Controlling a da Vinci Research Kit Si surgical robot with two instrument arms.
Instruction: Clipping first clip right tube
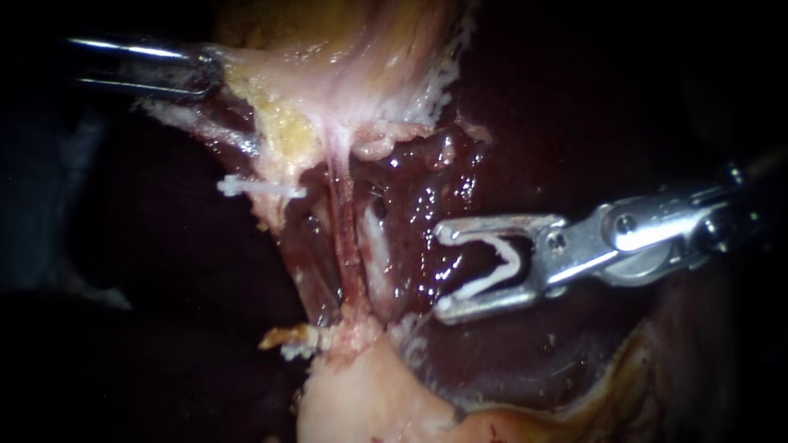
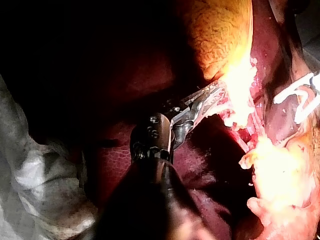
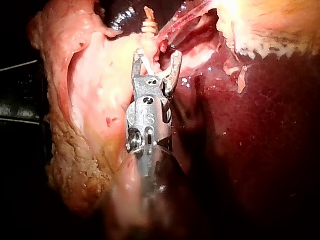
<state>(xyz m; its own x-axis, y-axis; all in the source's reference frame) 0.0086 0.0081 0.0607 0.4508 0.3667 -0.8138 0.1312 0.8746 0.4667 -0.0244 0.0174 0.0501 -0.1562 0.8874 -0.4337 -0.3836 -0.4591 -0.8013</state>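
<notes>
White clip [image 1: 497,262] sits between the jaws of the right instrument [image 1: 443,271], jaws spread wide, both touching it, just right of the right tube [image 1: 376,246], not around it. Left instrument [image 1: 205,70] is clamped on the gallbladder [image 1: 328,49], upper left. Left wrist view: its jaws clamp pale tissue. Right wrist view: jaws apart, clip inside, pale tissue just ahead.

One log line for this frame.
left instrument: shut on pale tissue | right instrument: holding loaded clip, short of tubes | placed clip left of tubes
</notes>
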